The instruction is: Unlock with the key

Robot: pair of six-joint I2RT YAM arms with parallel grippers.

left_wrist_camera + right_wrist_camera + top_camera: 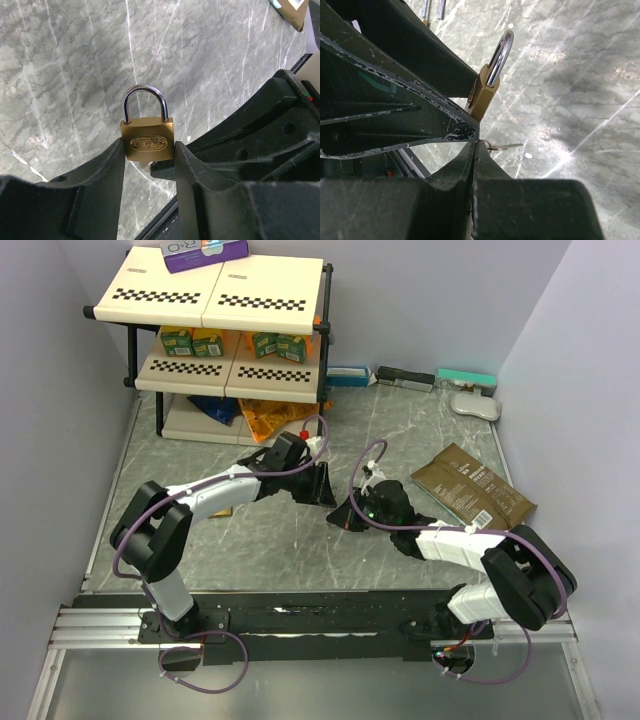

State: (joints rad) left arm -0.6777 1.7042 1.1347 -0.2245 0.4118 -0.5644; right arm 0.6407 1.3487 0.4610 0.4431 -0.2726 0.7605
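two arms reaching in from near edge. right gripper (476,142) pressed together on one key (506,146), slim blade poking out past fingertips, just beside padlock, apart from it. left gripper (149,151) part-way apart, clamped on body of one brass padlock (148,143), shackle upright and closed. beyond, to right, one brown pouch (472,487) flat on table (270,540). far left, one three-tier shelf (215,295): four green cartons (207,341) on middle tier, one purple box (205,250) on top.

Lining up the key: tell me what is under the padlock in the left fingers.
Just below the padlock, the key pokes out of the shut right fingers. The padlock's underside and keyhole are hidden from view.
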